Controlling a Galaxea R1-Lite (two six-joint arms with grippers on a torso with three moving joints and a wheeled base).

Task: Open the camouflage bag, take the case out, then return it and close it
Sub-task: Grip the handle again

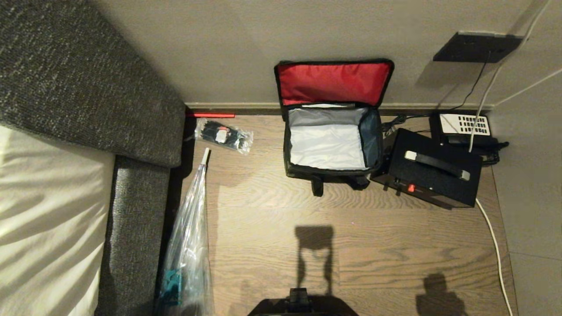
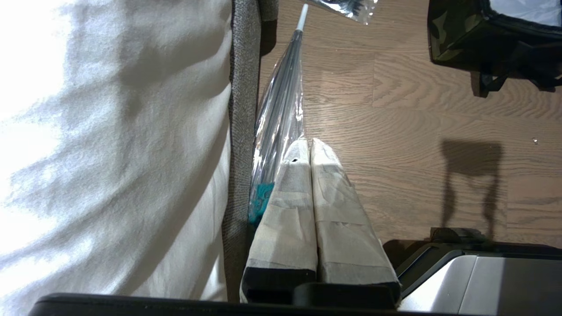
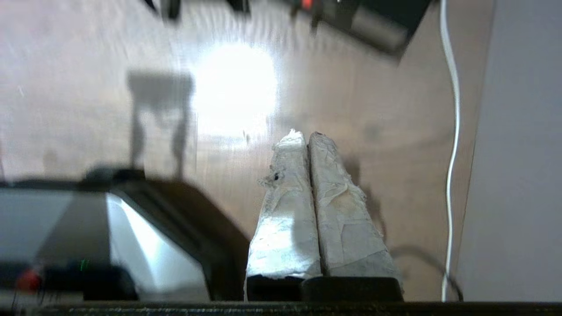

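Camouflage bag (image 1: 332, 169): sitting on the wooden floor (image 1: 272, 245) against the far wall (image 1: 228, 48), lid thrown back and leaning on the wall, red lining facing out; the pale grey interior is showing nothing inside.
Case (image 1: 428, 175): lying on the floor just beside the bag's right side, turned at a slant, bar handle facing up, a small red mark on its near face.
Desk telephone (image 1: 463, 127): sitting behind the case in the far right corner of the floor, white keypad showing.
White cable (image 1: 494, 237): trailing along the floor's right edge past the case.
Packet of black items (image 1: 224, 135): lying in clear plastic near the far wall, left of the bag.
Clear umbrella (image 1: 191, 245): lying along the floor's left edge, beside the grey bed frame (image 1: 131, 228).
Left gripper (image 2: 309, 145): hanging high over the floor by the umbrella, taped fingers pressing together, gripping nothing.
Right gripper (image 3: 307, 135): hanging over bare floor well short of the case, fingers closed together, holding nothing.
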